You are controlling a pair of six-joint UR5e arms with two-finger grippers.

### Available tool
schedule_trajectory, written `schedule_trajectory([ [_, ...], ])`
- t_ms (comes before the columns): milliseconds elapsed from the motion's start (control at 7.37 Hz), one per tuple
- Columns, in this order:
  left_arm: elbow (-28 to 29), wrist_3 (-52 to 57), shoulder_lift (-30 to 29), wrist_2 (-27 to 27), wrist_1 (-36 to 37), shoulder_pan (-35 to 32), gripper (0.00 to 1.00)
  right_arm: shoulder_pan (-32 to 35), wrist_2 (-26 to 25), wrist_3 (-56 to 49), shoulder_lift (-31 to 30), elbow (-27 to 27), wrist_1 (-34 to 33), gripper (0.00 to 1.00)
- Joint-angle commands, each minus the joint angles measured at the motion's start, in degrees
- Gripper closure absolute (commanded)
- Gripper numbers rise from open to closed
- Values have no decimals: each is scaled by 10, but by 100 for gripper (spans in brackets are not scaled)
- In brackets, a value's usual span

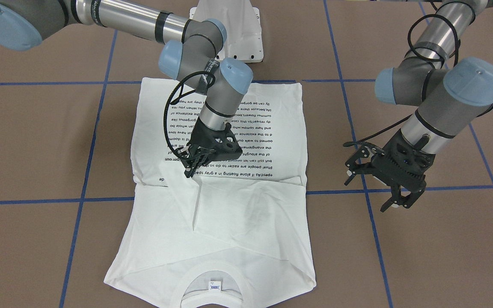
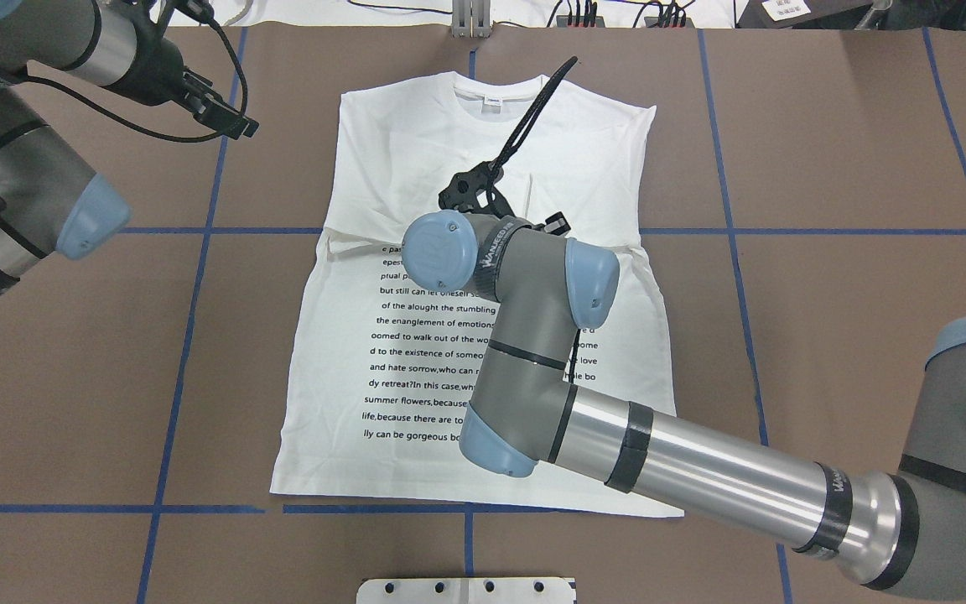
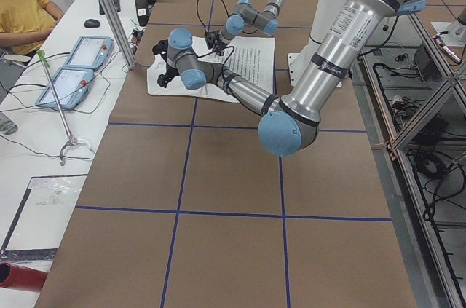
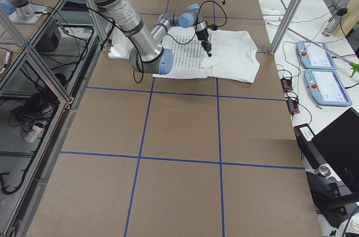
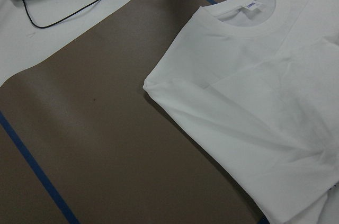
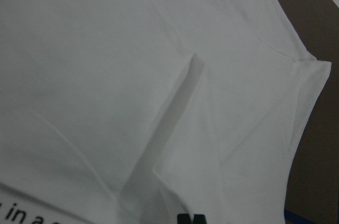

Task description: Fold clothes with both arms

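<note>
The white T-shirt [image 1: 238, 222] lies flat on the brown table, collar [image 1: 212, 278] and neck label away from the robot, the block of black text [image 1: 246, 141] on the half nearer the robot. It also shows in the overhead view [image 2: 416, 168]. Its sleeves are folded in. My right gripper [image 1: 190, 170] is shut, fingertips down at the shirt's middle by the text's edge; it pinches a fold of the cloth. The right wrist view shows mostly creased white cloth [image 6: 106, 75]. My left gripper [image 1: 371, 190] is open and empty, hovering over bare table beside the shirt, which shows in the left wrist view [image 5: 265, 102].
The white pedestal base [image 1: 229, 25] stands at the robot's edge. Blue tape lines [image 1: 443, 188] grid the brown table [image 1: 37, 141]. Beyond the far edge are control tablets [image 4: 325, 80], cables and metal posts [image 3: 109, 9]. A person in yellow [image 3: 22, 9] sits there.
</note>
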Motion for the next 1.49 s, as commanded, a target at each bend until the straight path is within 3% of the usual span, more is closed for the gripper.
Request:
schedule_trajectory([
  [0, -2, -7, 0, 0, 0, 0, 0, 49, 3, -43, -37, 11, 8, 100],
  [136, -3, -21, 0, 0, 0, 1, 0, 55, 3, -49, -69, 35, 9, 100],
  [272, -6, -22, 0, 0, 0, 1, 0, 55, 2, -48, -91, 47, 9, 86],
  [407, -6, -22, 0, 1, 0, 1, 0, 54, 1, -43, -105, 47, 29, 1],
  [543, -6, -21, 0, 1, 0, 1, 0, 55, 1, -45, -119, 41, 86, 0],
  [679, -7, -21, 0, 2, 1, 2, 0, 62, 5, -46, -121, 41, 100, 0],
  [950, -14, -24, 0, 3, 3, 1, 0, 100, 96, -45, -120, 74, 102, 0],
  [1086, -24, -29, 11, 3, 6, 1, 0, 116, 155, -39, -140, 126, 112, 0],
  [1358, -94, -92, 74, 5, 7, 10, 0, 117, 202, 33, -278, 263, 204, 0],
])
